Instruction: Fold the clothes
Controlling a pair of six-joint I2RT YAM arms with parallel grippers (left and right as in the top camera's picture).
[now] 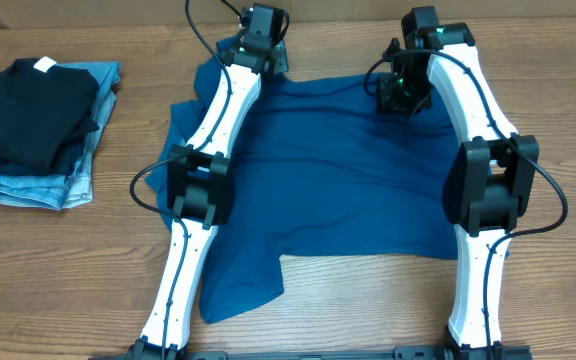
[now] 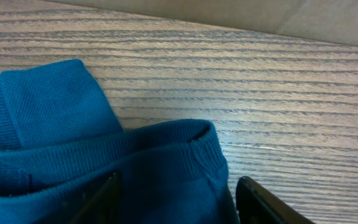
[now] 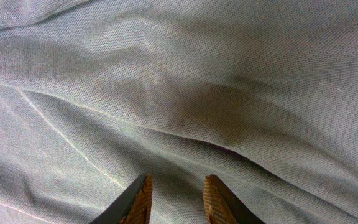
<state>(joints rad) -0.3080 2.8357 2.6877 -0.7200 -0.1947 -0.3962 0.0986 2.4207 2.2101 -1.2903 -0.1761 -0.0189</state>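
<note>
A large teal-blue shirt [image 1: 348, 190] lies spread across the middle of a wooden table [image 1: 68, 270], between 2 white-and-black robot arms. 1 sleeve points toward the near edge, and the far-left part of the shirt is bunched.

At the far left of the table, well apart from the shirt, a folded black garment [image 1: 28, 110] with a white tag [image 1: 43, 66] sits on top of folded light-blue jeans [image 1: 63, 185].

The left arm stretches from the near edge to the far side. The left gripper [image 1: 265, 45] is at the shirt's bunched far-left corner. The right arm reaches forward along the shirt's right side and bends inward. The right gripper [image 1: 403, 95] hangs over the far-right part of the fabric.

Only the left wrist view shows the left gripper's state. Its 2 dark fingers [image 2: 101, 199] stand wide apart. A ribbed shirt edge lies between them, unpinched, with bare wood beyond.

The right wrist view shows creased fabric filling the frame and looking grey rather than teal. Its fingers [image 3: 138, 199] stand a little apart with cloth visible through the gap, gripping nothing that shows.
</note>
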